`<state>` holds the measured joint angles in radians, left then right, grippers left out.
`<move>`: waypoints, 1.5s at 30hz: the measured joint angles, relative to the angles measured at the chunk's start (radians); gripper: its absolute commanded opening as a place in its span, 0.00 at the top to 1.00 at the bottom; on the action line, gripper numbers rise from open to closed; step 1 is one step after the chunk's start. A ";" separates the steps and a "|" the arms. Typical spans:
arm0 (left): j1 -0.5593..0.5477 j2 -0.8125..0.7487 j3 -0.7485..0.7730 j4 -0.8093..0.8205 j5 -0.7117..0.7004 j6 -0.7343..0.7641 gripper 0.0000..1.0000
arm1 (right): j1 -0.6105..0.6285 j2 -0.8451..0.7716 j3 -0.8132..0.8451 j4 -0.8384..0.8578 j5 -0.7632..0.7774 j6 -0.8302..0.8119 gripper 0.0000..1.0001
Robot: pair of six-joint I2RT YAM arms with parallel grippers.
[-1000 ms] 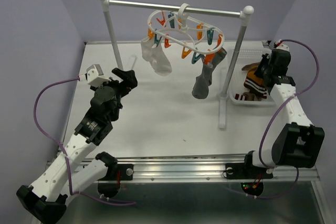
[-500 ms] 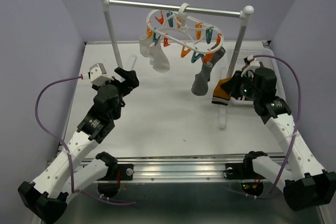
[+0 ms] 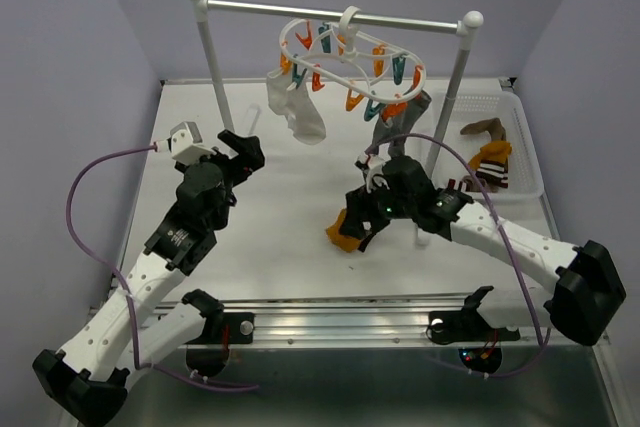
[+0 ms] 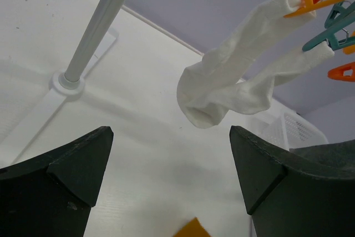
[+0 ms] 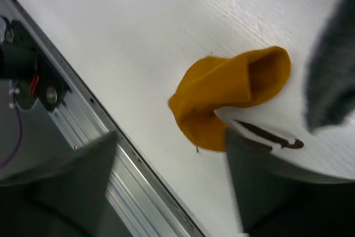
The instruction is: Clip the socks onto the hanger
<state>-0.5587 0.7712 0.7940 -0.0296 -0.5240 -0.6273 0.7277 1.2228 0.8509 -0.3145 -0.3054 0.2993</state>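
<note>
1. My right gripper hangs spread, gripping nothing, over the mustard sock low by the table.
2. I'd pinch only its cuff.
3. My left gripper is released, ready for the hanger.

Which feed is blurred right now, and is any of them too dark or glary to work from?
Right wrist: blur smears the right fingers and the grey sock at the edge; the mustard sock is soft but readable. Left wrist: sharp on the white sock, with the left fingers dark in the foreground. Top external: evenly lit, crisp, soft shadows, no glare.
</note>
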 measured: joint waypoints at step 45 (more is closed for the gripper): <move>0.000 -0.039 0.083 -0.100 0.142 0.027 0.01 | 0.017 0.114 0.412 -0.014 0.362 0.125 0.00</move>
<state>-0.5583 0.7322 0.8768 -0.1291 -0.3824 -0.5999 0.7444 1.3373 1.2625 -0.3286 0.0563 0.4244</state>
